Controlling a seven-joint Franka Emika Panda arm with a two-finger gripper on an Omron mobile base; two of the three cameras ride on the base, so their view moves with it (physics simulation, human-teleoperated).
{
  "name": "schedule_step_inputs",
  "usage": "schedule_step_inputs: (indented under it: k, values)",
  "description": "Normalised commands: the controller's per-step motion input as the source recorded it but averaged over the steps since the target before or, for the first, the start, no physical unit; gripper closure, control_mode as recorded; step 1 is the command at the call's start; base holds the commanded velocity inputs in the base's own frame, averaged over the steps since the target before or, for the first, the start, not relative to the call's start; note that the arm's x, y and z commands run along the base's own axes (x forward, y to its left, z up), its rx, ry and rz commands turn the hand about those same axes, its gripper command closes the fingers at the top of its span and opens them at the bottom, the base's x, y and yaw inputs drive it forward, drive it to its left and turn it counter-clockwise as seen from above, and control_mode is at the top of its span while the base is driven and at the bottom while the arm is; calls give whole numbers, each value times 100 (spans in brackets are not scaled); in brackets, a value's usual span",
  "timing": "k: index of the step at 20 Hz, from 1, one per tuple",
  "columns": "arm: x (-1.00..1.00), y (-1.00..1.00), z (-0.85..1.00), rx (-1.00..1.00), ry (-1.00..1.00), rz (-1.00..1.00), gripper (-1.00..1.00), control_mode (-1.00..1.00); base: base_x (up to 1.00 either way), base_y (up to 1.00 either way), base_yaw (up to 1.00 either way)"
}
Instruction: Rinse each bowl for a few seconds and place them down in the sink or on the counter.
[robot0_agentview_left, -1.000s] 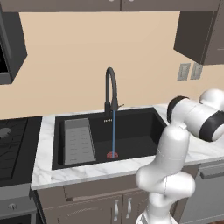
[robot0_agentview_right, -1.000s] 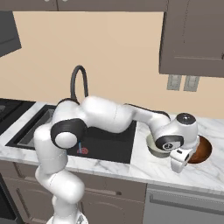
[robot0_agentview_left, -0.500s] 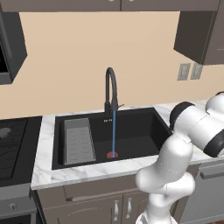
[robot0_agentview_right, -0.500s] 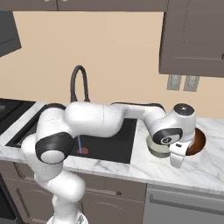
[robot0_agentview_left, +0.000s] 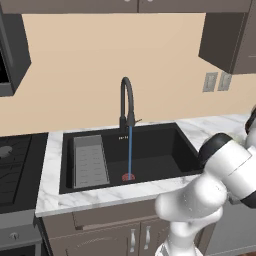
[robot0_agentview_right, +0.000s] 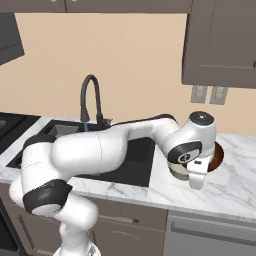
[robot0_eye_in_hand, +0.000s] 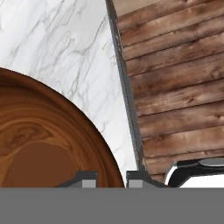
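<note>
My gripper (robot0_eye_in_hand: 113, 178) is shut on the rim of the reddish-brown wood-like bowl (robot0_eye_in_hand: 48, 144), one tip inside it and one outside. In the right base view the hand (robot0_agentview_right: 199, 176) hangs over the counter (robot0_agentview_right: 235, 185) right of the sink, with that bowl (robot0_agentview_right: 219, 156) peeking out behind it. The pale cream-grey bowl (robot0_agentview_right: 176, 171) sits just left of the hand, partly hidden by the wrist. In the black sink (robot0_agentview_left: 155, 150), a thin blue stream of water (robot0_agentview_left: 130, 152) runs from the gooseneck faucet (robot0_agentview_left: 127, 100) onto the red drain (robot0_agentview_left: 128, 176).
A grey ribbed tray (robot0_agentview_left: 90, 161) lies in the sink's left part. A black stovetop (robot0_agentview_left: 12, 165) borders the counter on the left. The counter's front edge (robot0_eye_in_hand: 127, 100) runs close beside the bowl, with wooden floor (robot0_eye_in_hand: 179, 87) below. Wall outlets (robot0_agentview_right: 207, 94) sit behind.
The hand has rolled and shifted a little left, and the reddish-brown bowl has gone up and left with it. The arm's elbow has sunk lower in the left base view.
</note>
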Motion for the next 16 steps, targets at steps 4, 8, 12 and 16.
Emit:
schedule_step_inputs:
  k: [4,8,12,16]
  values:
    - [-21,49,10,-3,0,13,100,-100,0,0,0]
    - [-17,51,9,-4,0,12,100,-100,0,0,0]
    - [-4,48,8,-4,0,10,100,-100,0,0,0]
    - [12,40,10,-2,3,10,100,-100,0,0,0]
